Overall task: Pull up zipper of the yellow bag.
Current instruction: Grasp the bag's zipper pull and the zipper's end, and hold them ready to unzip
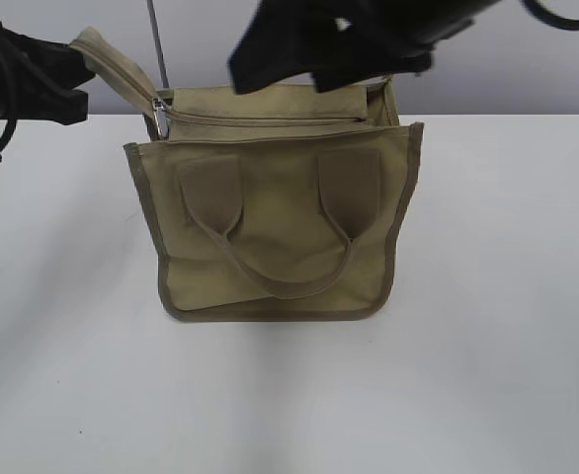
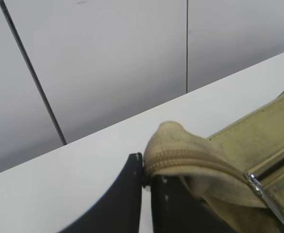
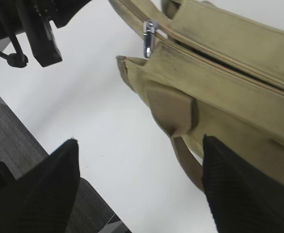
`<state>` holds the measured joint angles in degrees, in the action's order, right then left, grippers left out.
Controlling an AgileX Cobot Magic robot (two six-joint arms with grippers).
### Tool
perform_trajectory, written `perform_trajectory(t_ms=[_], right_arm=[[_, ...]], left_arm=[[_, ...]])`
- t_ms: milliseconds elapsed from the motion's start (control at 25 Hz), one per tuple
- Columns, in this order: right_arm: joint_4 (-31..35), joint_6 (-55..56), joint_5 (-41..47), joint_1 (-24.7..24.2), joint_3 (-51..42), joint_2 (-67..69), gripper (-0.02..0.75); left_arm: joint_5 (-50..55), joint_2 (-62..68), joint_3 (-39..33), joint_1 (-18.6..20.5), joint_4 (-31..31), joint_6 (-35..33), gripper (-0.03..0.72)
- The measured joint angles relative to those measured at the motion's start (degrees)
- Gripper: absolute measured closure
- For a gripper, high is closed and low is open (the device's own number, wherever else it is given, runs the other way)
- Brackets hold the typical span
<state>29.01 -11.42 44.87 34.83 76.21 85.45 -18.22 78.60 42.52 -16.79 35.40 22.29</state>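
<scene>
The yellow bag (image 1: 275, 222) stands upright on the white table (image 1: 487, 296), one webbing handle facing me. The zipper (image 1: 270, 117) runs along its top panel, with the silver pull (image 1: 159, 117) at the left end. My left gripper (image 2: 146, 180) is shut on the zipper's loose tail (image 2: 173, 145), holding it out to the upper left (image 1: 102, 61). My right gripper (image 3: 139, 187) is open and empty, hovering above the middle of the bag's top. In the right wrist view the pull (image 3: 148, 39) hangs at the top and the bag (image 3: 219, 92) fills the right side.
A thin dark pole (image 1: 158, 41) rises behind the bag. The table ends at a pale wall behind (image 1: 527, 69). In the right wrist view, dark grey floor (image 3: 11, 141) shows past the table's edge at left.
</scene>
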Motion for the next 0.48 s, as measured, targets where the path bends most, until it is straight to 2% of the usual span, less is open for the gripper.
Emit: perform_trajectory(t_ms=[200, 480], right_arm=[[-2.0, 0.1, -0.1, 4.3, 10.6, 12.8, 0.179], [-3.6, 0.1, -0.2, 5.0, 21.1, 23.8, 0.225]], left_arm=[[0.2, 0.0, 0.0, 0.0, -1.6, 0.0, 0.664], [0.3, 0.0, 0.0, 0.0, -2.5, 0.0, 0.664]])
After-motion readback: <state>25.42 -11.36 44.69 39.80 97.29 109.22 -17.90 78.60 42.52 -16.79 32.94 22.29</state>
